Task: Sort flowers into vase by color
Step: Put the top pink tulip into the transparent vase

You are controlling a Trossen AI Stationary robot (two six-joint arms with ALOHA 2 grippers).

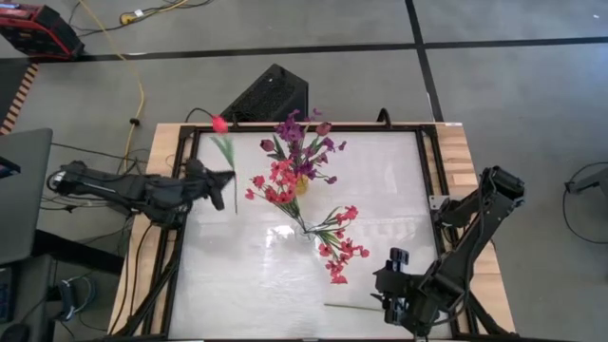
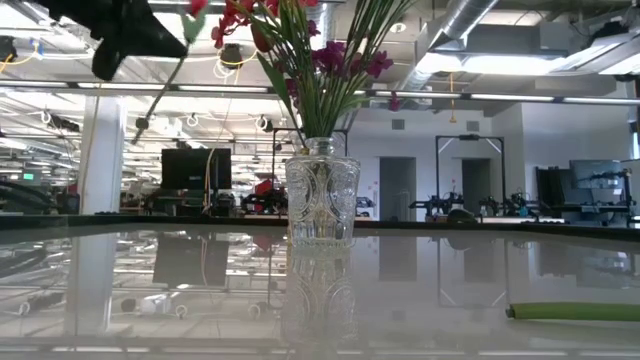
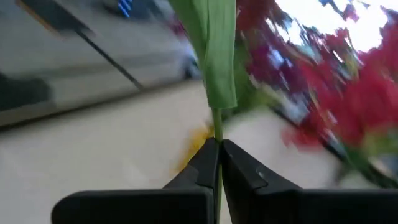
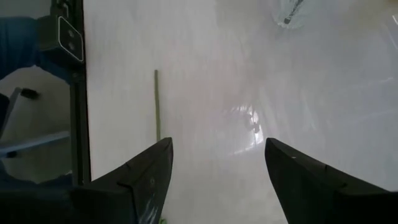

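Left of centre in the overhead frame, the left gripper (image 1: pixel 228 178) pinches a red tulip (image 1: pixel 219 123) by its stem; the vase (image 1: pixel 302 183) lies rightward (right gripper (image 1: pixel 397 285) idle, jaws apart).

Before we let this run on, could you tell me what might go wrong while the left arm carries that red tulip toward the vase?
The left gripper is shut on only the thin stem of the red tulip, so the flower could swing or slip.

The glass vase already holds spreading red sprays; pushing another stem in might snag them or tip the vase.

The open right gripper waits near a loose green stem lying at the table's front, which could be knocked off.
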